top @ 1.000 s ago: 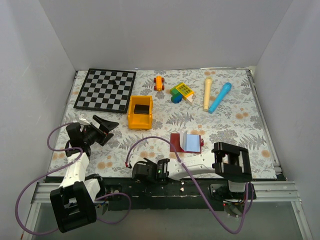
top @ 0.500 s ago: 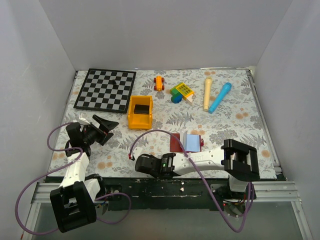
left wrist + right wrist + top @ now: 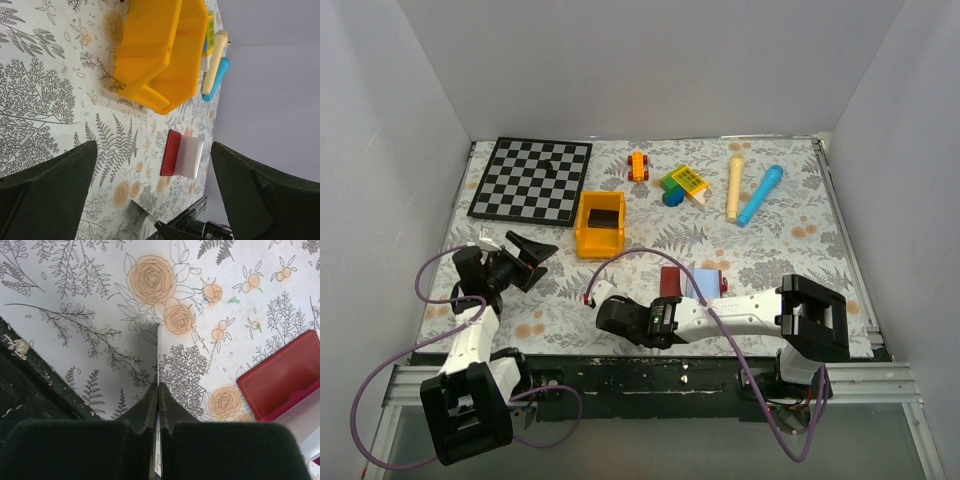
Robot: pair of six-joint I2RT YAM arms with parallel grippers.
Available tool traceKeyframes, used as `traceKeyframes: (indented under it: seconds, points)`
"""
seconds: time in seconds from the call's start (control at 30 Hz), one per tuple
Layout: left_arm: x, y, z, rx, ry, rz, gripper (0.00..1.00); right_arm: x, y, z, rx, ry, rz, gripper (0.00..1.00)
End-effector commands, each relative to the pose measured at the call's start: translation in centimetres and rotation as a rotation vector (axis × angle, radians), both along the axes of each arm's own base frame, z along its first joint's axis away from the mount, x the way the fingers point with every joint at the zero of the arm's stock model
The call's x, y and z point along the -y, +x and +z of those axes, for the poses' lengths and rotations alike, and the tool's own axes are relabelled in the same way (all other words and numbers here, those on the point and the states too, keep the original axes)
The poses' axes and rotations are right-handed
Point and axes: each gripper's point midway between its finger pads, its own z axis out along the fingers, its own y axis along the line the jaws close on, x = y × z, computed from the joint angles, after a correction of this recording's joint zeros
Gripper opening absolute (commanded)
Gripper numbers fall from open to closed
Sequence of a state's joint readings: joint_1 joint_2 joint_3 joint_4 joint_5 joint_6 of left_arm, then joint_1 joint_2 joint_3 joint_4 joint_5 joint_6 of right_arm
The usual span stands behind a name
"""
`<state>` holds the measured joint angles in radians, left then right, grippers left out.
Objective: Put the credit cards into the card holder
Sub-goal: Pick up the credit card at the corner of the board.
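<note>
One card holder (image 3: 694, 284), one clamped card (image 3: 158, 355)

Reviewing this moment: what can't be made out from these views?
1. Credit card in the right gripper: the right wrist view shows only its edge; overhead, the gripper covers it.
2. Yellow bin: dark patch inside, too small overhead; its wall hides the inside in the left wrist view.
3. Card holder pockets: too small overhead; cut off by the right wrist frame edge.

Maroon card holder (image 3: 690, 283) lying open on bench, pale blue pockets facing up, thin credit card (image 3: 158, 355) edge-on, clamped between right jaws, near holder
</note>
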<state>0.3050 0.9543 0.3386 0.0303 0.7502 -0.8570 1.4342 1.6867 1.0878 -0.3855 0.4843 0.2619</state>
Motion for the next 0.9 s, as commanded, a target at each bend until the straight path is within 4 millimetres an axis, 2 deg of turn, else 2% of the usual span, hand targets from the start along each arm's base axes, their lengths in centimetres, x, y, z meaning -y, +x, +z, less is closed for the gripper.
traceKeyframes:
  seconds: [0.0, 0.17, 0.27, 0.47, 0.57, 0.7, 0.8, 0.83, 0.87]
  points:
    - [0.2, -0.1, 0.2, 0.012, -0.007, -0.015, 0.98, 1.2, 0.9, -0.1, -0.011, 0.001, -0.021, 0.02]
    - [0.2, -0.1, 0.2, 0.016, -0.006, -0.019, 0.98, 1.3, 1.0, -0.1, -0.036, 0.02, -0.024, 0.01]
    - [0.2, 0.0, 0.9, 0.047, 0.013, -0.035, 0.98, 1.2, 1.2, 0.2, -0.064, 0.056, -0.043, 0.01]
    - [-0.5, 0.1, 3.6, 0.114, 0.111, -0.022, 0.98, 1.1, 2.5, 3.3, -0.184, 0.265, -0.114, 0.01]
    - [-0.4, 0.4, 4.9, 0.144, 0.127, -0.026, 0.98, 1.8, 3.9, 6.6, -0.182, 0.405, -0.157, 0.01]
    - [0.6, 1.2, 5.9, 0.167, 0.166, -0.055, 0.96, 5.0, 6.6, 10.4, -0.125, 0.525, -0.29, 0.01]
    - [3.4, 2.3, 6.9, 0.188, 0.226, -0.108, 0.96, 8.7, 8.5, 12.6, -0.067, 0.574, -0.422, 0.01]
    - [5.4, 2.3, 7.5, 0.202, 0.236, -0.159, 0.95, 10.1, 9.1, 12.9, -0.05, 0.572, -0.477, 0.01]
    - [6.6, 2.6, 7.6, 0.2, 0.244, -0.181, 0.96, 11.4, 9.6, 13.1, -0.038, 0.573, -0.526, 0.01]
